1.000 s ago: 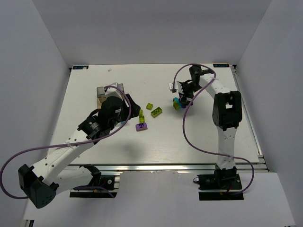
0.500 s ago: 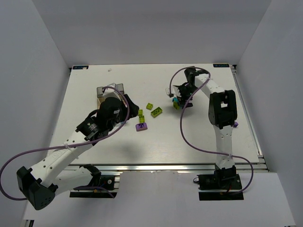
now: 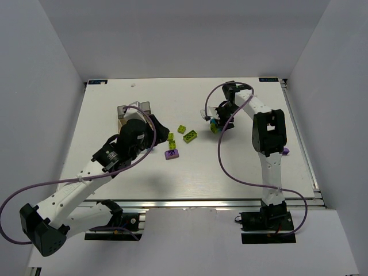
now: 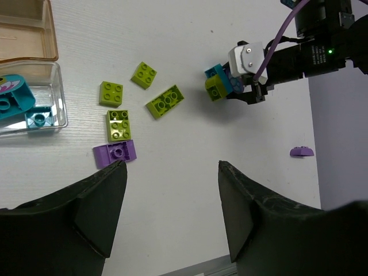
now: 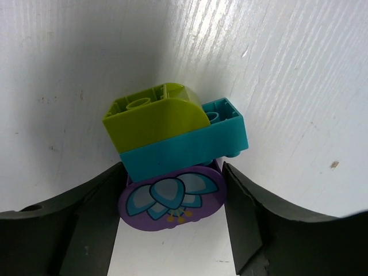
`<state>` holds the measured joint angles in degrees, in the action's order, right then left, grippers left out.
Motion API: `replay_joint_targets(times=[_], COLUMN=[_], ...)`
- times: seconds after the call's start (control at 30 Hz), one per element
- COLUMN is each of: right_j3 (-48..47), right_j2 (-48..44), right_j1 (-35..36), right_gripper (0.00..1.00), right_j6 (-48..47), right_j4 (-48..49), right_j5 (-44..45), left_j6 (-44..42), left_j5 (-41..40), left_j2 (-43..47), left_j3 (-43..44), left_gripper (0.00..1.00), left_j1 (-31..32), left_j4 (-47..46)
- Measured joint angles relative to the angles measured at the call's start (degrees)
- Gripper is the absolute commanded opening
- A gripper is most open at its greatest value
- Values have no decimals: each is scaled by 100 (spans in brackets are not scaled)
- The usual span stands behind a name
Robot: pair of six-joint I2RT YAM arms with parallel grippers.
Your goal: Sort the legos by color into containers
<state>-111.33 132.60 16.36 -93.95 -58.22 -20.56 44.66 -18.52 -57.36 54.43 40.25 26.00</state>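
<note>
the legos are mostly unsorted. in the left wrist view the clear tray (image 4: 54,80), one of the containers (image 3: 141,107), holds a few teal pieces (image 4: 17,106). the amber tray (image 4: 23,31) next to it shows no brick in the part that is in view. out on the worktop (image 4: 190,34) four lime-green bricks (image 4: 164,101) lie in a loose cluster, with one purple brick (image 4: 115,153) just beside the nearest of them. a purple dome piece (image 4: 301,152) sits well apart, toward the right side. a small stack (image 5: 172,149) stands away from the cluster: a lime-green curved brick (image 5: 155,118) on a teal brick (image 5: 190,146) on a purple printed piece (image 5: 171,201). i judge that teal is begun and that green and purple are not. the stack would have to come apart before its colours can be split.

the right end effector (image 5: 172,172) is down at the stack, one finger on either side. the fingers (image 5: 86,224) sit very close to the purple printed piece, but i cannot tell whether they press on it or only flank it. the left end effector (image 4: 171,178) hangs above the worktop, released, with nothing between its fingers.

from above, the left arm covers most of the containers. the clear tray and the amber tray are cut off at the edge of the left wrist view, so the count inside them is unsure. what the darker tray holds cannot be made out.
</note>
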Motion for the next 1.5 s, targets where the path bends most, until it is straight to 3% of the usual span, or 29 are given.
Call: replay_joint_targets(times=[0.1, 0.23, 0.53, 0.8, 1.07, 1.4, 1.5], right_j3=[2, 275, 951, 1467, 2243, 2472, 2614], right_j2=[-2, -175, -1591, -3215, -3593, -3864, -3980], right_j1=[0, 0, 122, 883, 1285, 1458, 1541], right_gripper=[33, 21, 9, 7, 8, 8, 8], right_j6=[17, 57, 1062, 2667, 3418, 3797, 3832], right_j4=[-11, 74, -11, 345, 741, 1224, 1370], right_j5=[-15, -140, -1209, -2065, -2162, -1952, -1808], left_j6=[46, 175, 584, 918, 1003, 1261, 1329], left_j5=[221, 704, 1832, 2389, 2559, 2647, 2660], left_j2=[0, -2, -640, -1484, -1700, -1722, -1731], left_j3=[-149, -468, -723, -710, -695, -835, -901], left_gripper=[75, 75, 78, 84, 85, 73, 63], left_j1=[-2, -2, -2, -2, -2, -37, -44], left_j4=[-330, -1025, -2660, -3416, -3762, -4015, -4054])
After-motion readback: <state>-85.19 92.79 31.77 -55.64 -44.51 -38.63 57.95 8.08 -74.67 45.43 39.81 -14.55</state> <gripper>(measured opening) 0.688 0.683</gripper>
